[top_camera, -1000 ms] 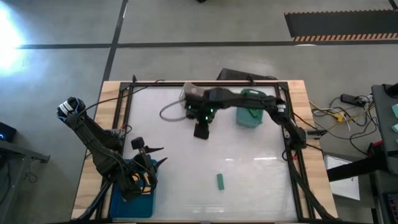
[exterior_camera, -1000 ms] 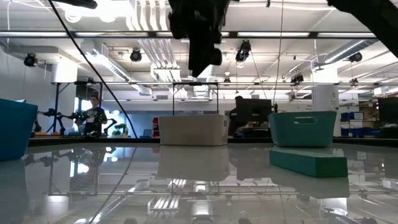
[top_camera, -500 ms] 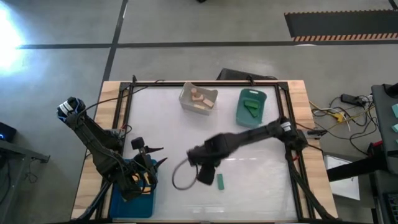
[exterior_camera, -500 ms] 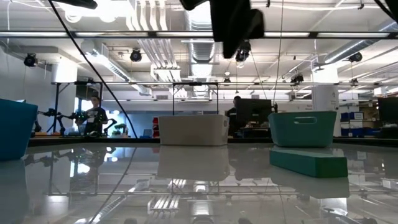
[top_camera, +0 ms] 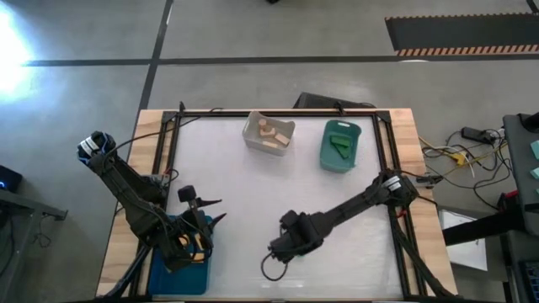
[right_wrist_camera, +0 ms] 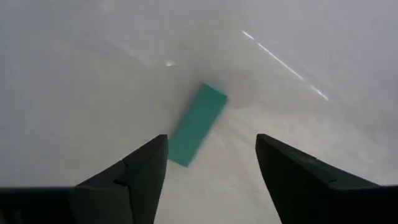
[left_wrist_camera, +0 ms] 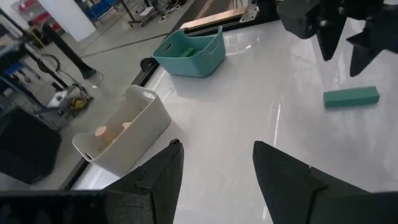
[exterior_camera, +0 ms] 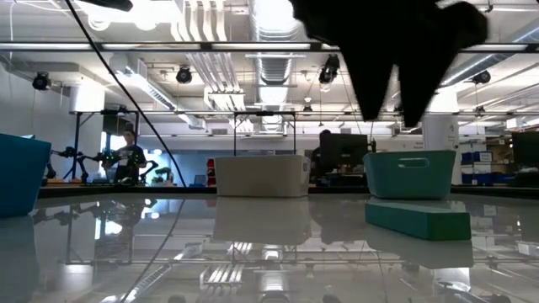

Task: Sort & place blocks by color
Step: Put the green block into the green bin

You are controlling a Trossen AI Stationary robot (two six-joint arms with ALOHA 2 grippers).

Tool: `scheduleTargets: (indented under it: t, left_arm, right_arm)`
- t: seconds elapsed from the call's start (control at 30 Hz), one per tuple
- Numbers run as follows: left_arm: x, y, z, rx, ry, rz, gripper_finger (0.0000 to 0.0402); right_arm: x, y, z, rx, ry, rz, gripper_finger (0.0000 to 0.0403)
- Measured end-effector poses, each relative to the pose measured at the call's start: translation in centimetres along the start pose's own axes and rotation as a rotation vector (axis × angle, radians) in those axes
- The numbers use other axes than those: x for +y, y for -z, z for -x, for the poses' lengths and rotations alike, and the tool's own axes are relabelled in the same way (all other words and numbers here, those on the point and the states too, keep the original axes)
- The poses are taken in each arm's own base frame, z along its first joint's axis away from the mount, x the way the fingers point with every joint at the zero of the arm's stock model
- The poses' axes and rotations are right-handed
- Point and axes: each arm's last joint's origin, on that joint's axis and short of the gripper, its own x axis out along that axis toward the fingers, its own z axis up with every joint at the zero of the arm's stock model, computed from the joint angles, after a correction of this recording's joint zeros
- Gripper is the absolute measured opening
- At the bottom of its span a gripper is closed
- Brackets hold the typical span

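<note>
A green bar block (right_wrist_camera: 197,124) lies flat on the white table near its front; it also shows in the low view (exterior_camera: 417,219) and the left wrist view (left_wrist_camera: 351,96). My right gripper (right_wrist_camera: 211,171) is open above it, fingers pointing down, apart from it; in the high view the right gripper (top_camera: 286,246) hides the bar. My left gripper (top_camera: 214,210) is open and empty at the table's left, above the blue bin (top_camera: 173,273). Tan blocks (top_camera: 268,133) lie in the clear bin (top_camera: 250,135); green blocks (top_camera: 344,145) lie in the green bin (top_camera: 324,156).
The clear bin and the green bin stand side by side at the far edge. The blue bin sits at the near left corner, under my left arm. A black frame (top_camera: 278,113) runs around the table. A cable loop (top_camera: 269,271) hangs by my right gripper.
My right gripper has swept from beside the clear bin at the far edge toward the table's near edge and now stands over the green bar. The green bar has kept its place. My left arm has kept still.
</note>
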Motion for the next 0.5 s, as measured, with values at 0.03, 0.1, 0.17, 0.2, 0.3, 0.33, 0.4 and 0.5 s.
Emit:
scheduleTargets:
  t: [0.03, 0.1, 0.17, 0.2, 0.3, 0.33, 0.4, 0.5]
  left_arm:
    - [0.0, 0.0, 0.0, 0.000, 0.000, -0.016, 0.0178]
    - [0.0, 0.0, 0.0, 0.000, -0.001, -0.025, 0.0178]
    - [0.0, 0.0, 0.0, 0.000, -0.001, -0.044, 0.0178]
    - [0.0, 0.0, 0.0, 0.000, 0.000, -0.057, 0.0178]
    - [0.0, 0.0, 0.0, 0.000, -0.001, -0.072, 0.0178]
    - [0.0, 0.0, 0.0, 0.000, -0.001, -0.072, 0.0178]
    - [0.0, 0.0, 0.0, 0.000, -0.001, -0.075, 0.0178]
    - [0.0, 0.0, 0.0, 0.000, -0.001, -0.077, 0.0178]
  right_arm:
    - [-0.2, 0.3, -0.5, 0.004, 0.020, -0.033, 0.0236]
    - [-0.5, 0.7, -1.6, 0.008, 0.047, -0.077, 0.0237]
    - [-0.6, 0.9, -2.5, 0.009, 0.047, -0.114, 0.0234]
    - [-0.6, 0.9, -3.0, 0.013, 0.036, -0.123, 0.0232]
    - [-0.2, 0.8, -4.3, 0.024, -0.029, -0.150, 0.0224]
    - [-0.1, 0.8, -4.6, 0.023, -0.044, -0.158, 0.0221]
    - [-0.2, 0.9, -5.1, 0.026, -0.049, -0.172, 0.0214]
    - [-0.5, 1.0, -5.6, 0.043, -0.033, -0.184, 0.0201]
